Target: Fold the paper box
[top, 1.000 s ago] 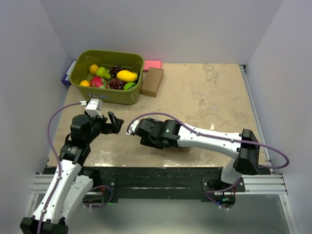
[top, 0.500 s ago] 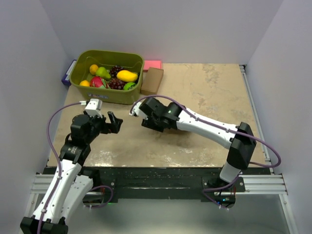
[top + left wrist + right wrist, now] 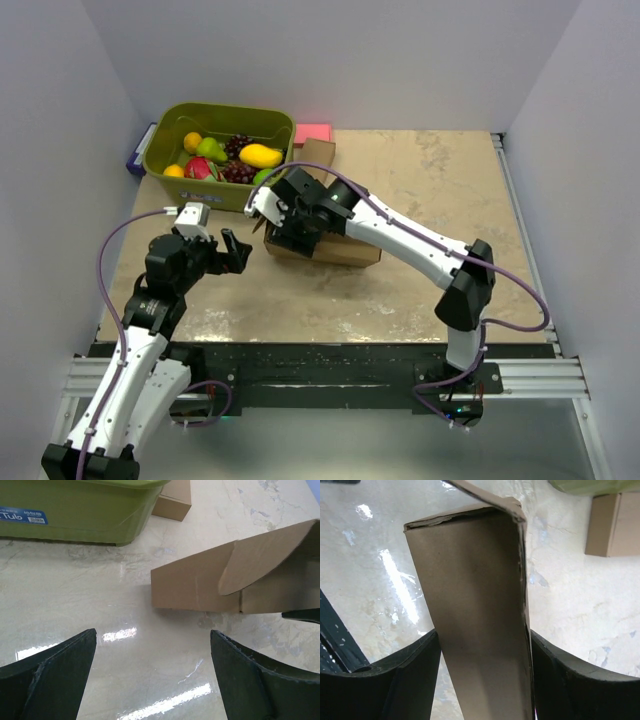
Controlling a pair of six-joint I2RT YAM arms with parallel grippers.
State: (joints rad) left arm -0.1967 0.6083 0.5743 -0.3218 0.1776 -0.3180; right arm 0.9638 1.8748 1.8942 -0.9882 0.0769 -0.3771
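paper box (image 3: 340, 250): looks light, stiff panels, floppy creases. right gripper (image 3: 482, 672) clamped on its wall; left gripper (image 3: 152, 667) wide open, empty. grab flap edges near creases imo.

At the table's (image 3: 440, 180) far left stands an olive-green plastic bin (image 3: 215, 196) of fruit: a yellow mango (image 3: 260, 155), dark grapes (image 3: 238, 146) and a green pear (image 3: 210, 150). Just right of it lie a small cardboard box (image 3: 320, 150) and, farther back, a pink pad (image 3: 313, 132).
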